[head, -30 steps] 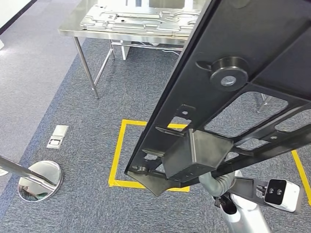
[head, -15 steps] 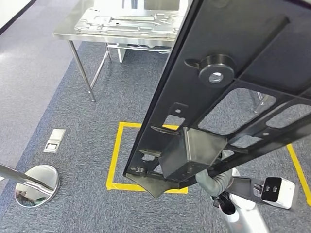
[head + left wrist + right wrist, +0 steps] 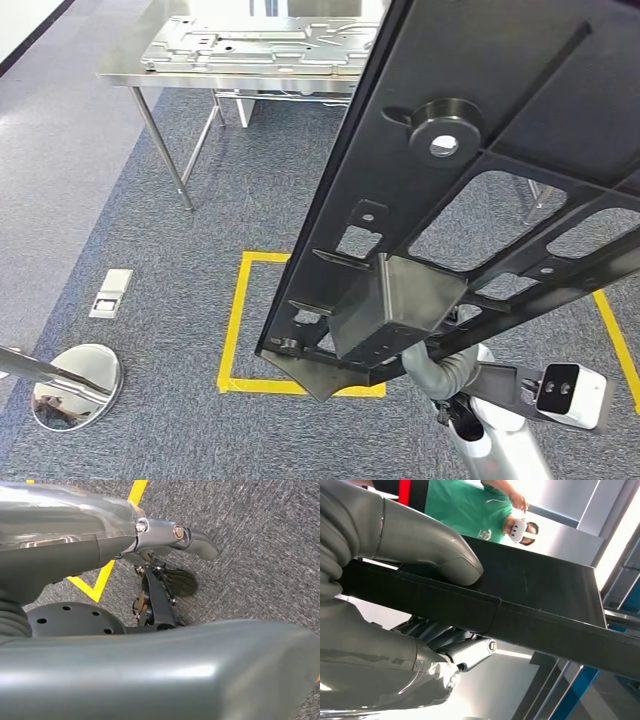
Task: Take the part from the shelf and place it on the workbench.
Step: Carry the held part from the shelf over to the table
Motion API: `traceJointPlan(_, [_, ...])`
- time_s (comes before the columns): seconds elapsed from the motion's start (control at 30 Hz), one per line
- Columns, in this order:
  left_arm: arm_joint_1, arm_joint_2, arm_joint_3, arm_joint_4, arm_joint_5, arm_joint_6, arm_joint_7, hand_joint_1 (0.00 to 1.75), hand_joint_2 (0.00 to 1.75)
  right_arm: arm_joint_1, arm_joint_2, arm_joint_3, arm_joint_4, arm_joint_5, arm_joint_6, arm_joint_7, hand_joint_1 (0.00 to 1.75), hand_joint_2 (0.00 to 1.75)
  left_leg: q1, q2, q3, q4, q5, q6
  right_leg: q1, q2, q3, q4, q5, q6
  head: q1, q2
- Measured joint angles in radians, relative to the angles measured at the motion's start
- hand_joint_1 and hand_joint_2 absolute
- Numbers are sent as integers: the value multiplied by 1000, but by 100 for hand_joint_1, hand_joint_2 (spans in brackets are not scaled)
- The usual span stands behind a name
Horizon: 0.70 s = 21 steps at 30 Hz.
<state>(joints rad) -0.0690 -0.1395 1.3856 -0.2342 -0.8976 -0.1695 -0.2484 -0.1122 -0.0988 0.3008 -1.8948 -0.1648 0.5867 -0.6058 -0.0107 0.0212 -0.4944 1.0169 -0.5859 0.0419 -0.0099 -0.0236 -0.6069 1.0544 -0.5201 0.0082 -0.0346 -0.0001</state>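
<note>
A steel bench (image 3: 136,72) with slanted metal legs is seen at the far side of the head view, standing on grey-blue carpeted floor (image 3: 173,270). Flat stamped metal panels (image 3: 249,40) of a light grey colour are laid directly on the bench top, covering most of its visible surface. On the floor nearer the camera, a rectangle is marked out in yellow tape (image 3: 234,320). A small grey floor plate (image 3: 110,292) is set into the carpet to the left of the tape, well apart from it. A round mirrored disc (image 3: 79,385) lies on the floor just below that plate, near the lower left corner.
</note>
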Motion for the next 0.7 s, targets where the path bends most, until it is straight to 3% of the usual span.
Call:
traceJointPlan(0.1, [0,0,0,0,0,1,0,0,175,0,0,1,-2,-2,0,0,175,175,-3,2,12,-22,14,10,-6,-1,8,-14,10,11,0,0])
traceJointPlan(0.17, [0,-1,0,0,0,1,0,0,175,-2,0,2,-3,-4,0,0,175,175,4,5,32,-60,34,17,-5,9,1,5,-5,17,1,0])
traceJointPlan(0.27, [0,-1,0,0,0,1,0,0,175,1,-1,3,-1,-6,2,1,175,175,14,11,43,-74,39,16,-12,19,-76,154,-69,29,1,0])
traceJointPlan(0.3, [0,-1,0,0,0,1,0,0,175,4,-1,3,1,-8,3,1,175,175,17,13,45,-72,35,12,-16,19,-100,195,-75,37,1,0])
traceJointPlan(0.33, [1,-2,0,0,0,1,0,0,175,5,-1,2,2,-9,3,2,175,175,22,14,48,-70,30,4,-21,18,-109,205,-63,45,1,0])
traceJointPlan(0.37, [1,-2,0,0,0,1,0,0,175,5,-1,2,3,-10,3,2,175,175,28,16,52,-65,23,-5,-25,16,-98,177,-33,54,1,0])
traceJointPlan(0.43, [1,-2,0,0,-1,1,0,0,175,4,-2,3,5,-12,3,3,175,175,38,20,58,-45,-1,-27,-29,-6,-52,74,25,72,3,0])
traceJointPlan(0.47, [2,0,0,-1,-2,1,1,0,175,2,-2,3,7,-12,3,3,175,175,38,21,56,-29,-14,-35,-30,-18,-36,38,33,71,5,0])
traceJointPlan(0.53, [2,1,0,-2,-3,0,1,0,175,3,-2,3,9,-14,4,5,175,175,31,27,52,-9,-32,-47,-26,-30,-35,30,15,52,5,0])
traceJointPlan(0.6, [1,0,0,-2,-3,-1,1,0,175,5,-2,3,9,-14,4,5,175,175,32,33,55,-4,-40,-49,-28,-15,-39,33,7,29,2,0])
traceJointPlan(0.67, [-2,0,0,-2,-3,-1,0,0,175,3,-1,2,9,-14,4,5,175,175,36,20,40,33,-67,-52,-29,-2,-38,33,4,19,2,0])
traceJointPlan(0.7, [-3,0,0,-2,-3,-1,0,0,175,2,-1,2,8,-11,4,4,175,175,36,9,16,81,-94,-53,-29,3,-37,33,3,16,2,0])
